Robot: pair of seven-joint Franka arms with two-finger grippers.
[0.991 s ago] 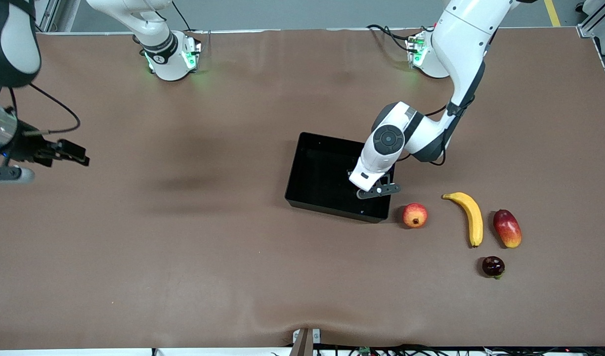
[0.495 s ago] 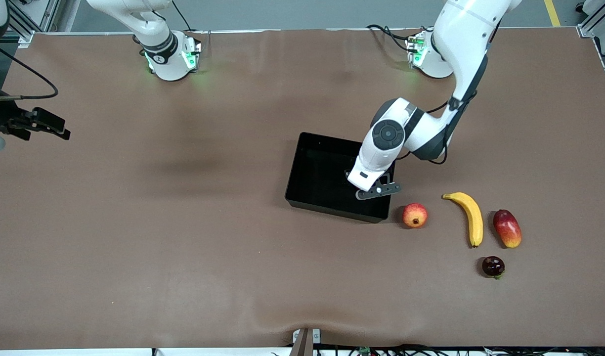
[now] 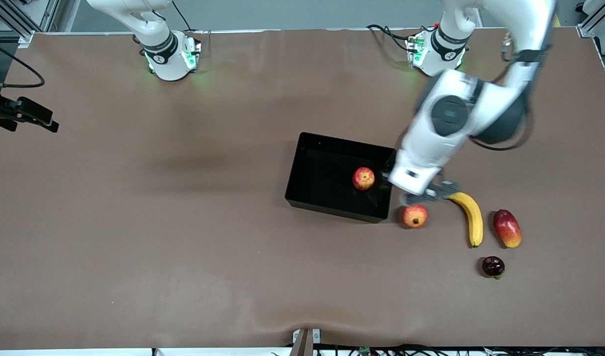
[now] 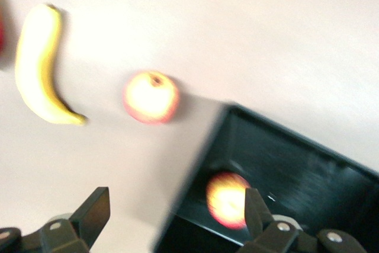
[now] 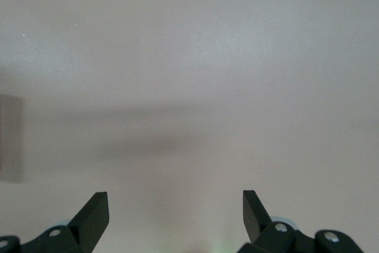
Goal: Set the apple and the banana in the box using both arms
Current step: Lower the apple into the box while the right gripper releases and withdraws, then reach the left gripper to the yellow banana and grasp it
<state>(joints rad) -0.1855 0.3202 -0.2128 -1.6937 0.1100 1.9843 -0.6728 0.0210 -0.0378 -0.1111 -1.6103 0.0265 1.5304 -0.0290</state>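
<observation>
The apple [image 3: 363, 178] lies inside the box [image 3: 307, 163], near the wall toward the left arm's end of the surface [image 3: 184, 237]. Just outside that wall sits a red-orange round fruit [image 3: 414, 216], then the banana [image 3: 470, 216], a red-yellow mango [image 3: 507, 228] and a dark round fruit [image 3: 493, 266]. The left pincer [image 3: 421, 197], spread and empty, hangs over the box's edge beside the round fruit. The right pincer [image 3: 28, 116], also spread and empty, waits over the surface's edge at the right arm's end.
</observation>
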